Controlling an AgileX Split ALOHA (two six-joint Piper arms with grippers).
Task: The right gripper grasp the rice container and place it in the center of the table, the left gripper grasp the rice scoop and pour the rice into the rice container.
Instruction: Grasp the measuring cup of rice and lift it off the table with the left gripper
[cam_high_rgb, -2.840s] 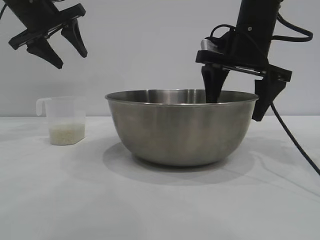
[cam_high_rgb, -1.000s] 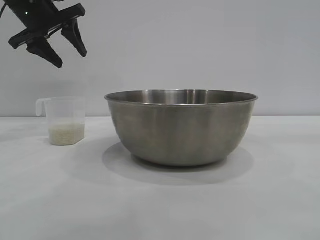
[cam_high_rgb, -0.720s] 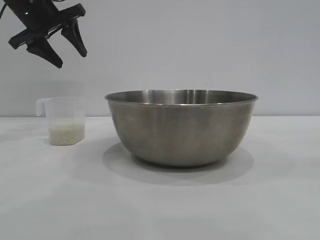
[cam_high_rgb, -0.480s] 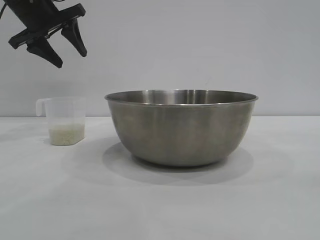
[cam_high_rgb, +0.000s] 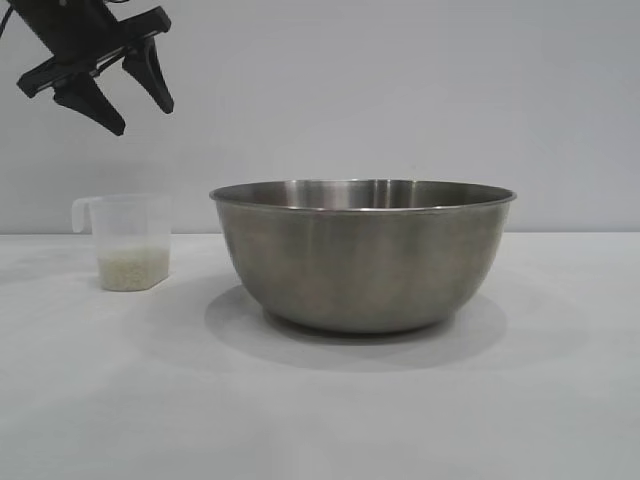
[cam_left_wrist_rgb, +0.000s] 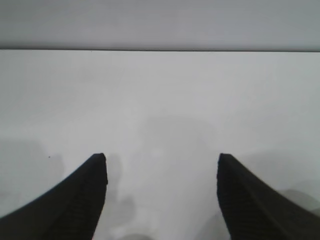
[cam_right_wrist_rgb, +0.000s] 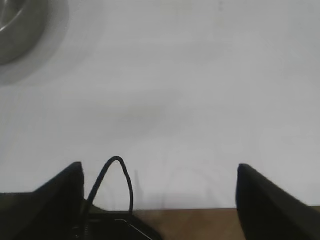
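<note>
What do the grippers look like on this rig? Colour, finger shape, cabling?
Both are matte black. The left gripper has two pointed, angular fingers with finely ribbed inner faces. The right gripper has matching dark fingers, with a thin black cable looping at its base.

The rice container (cam_high_rgb: 363, 255), a large round bowl of brushed steel with a thin rolled rim, stands upright on the white surface (cam_high_rgb: 320, 410), below and well to the right of the left gripper's fingers (cam_high_rgb: 150, 75). The rice scoop (cam_high_rgb: 127, 240), a small translucent cup with a loop handle at its rim, stands upright almost straight beneath those fingers, well apart from them. The rice (cam_high_rgb: 131, 268) lies in a pale layer at its bottom.
</note>
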